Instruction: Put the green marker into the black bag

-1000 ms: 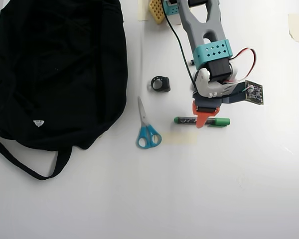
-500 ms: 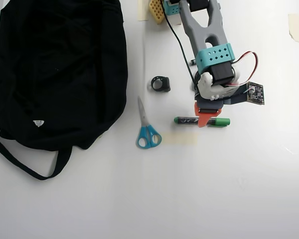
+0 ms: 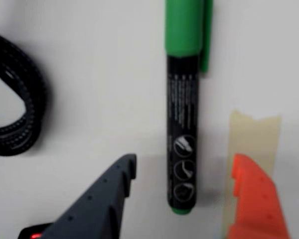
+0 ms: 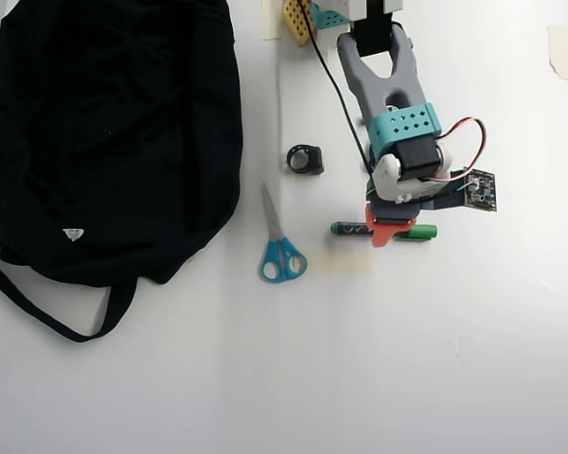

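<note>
The green marker (image 4: pixel 418 232) lies flat on the white table, right of centre in the overhead view, with its green cap pointing right. My gripper (image 4: pixel 382 229) hangs directly over its middle. In the wrist view the green marker (image 3: pixel 183 144) runs up the frame, cap at the top. My gripper (image 3: pixel 184 167) is open, with the dark finger on the marker's left, the orange finger on its right, and gaps on both sides. The black bag (image 4: pixel 104 132) fills the overhead view's left side, far from the gripper.
Blue-handled scissors (image 4: pixel 279 248) lie between bag and marker. A small black ring-shaped item (image 4: pixel 305 159) sits above them. Beige tape (image 3: pixel 253 137) is stuck to the table beside the marker. A black ribbed loop (image 3: pixel 20 99) shows at the wrist view's left.
The arm has barely moved and keeps the gripper over the marker. The marker, scissors and bag lie where they were.
</note>
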Available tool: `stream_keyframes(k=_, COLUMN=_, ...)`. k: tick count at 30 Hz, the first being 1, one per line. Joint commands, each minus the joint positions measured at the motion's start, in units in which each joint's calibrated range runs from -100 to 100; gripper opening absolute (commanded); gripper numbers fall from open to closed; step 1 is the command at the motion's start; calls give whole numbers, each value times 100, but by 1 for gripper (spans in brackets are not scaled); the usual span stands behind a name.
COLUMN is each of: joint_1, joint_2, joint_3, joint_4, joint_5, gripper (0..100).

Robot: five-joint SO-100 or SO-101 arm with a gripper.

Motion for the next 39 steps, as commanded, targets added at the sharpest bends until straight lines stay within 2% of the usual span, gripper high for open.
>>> stream_keyframes(k=1, joint_1=67, joint_2=-106, joint_3=-361, joint_4=23, joint_5=44, gripper=25)
stream_keyframes(k=39, joint_1=149, joint_2=450, joint_3=-603, joint_4=-175, joint_5=117, gripper=26)
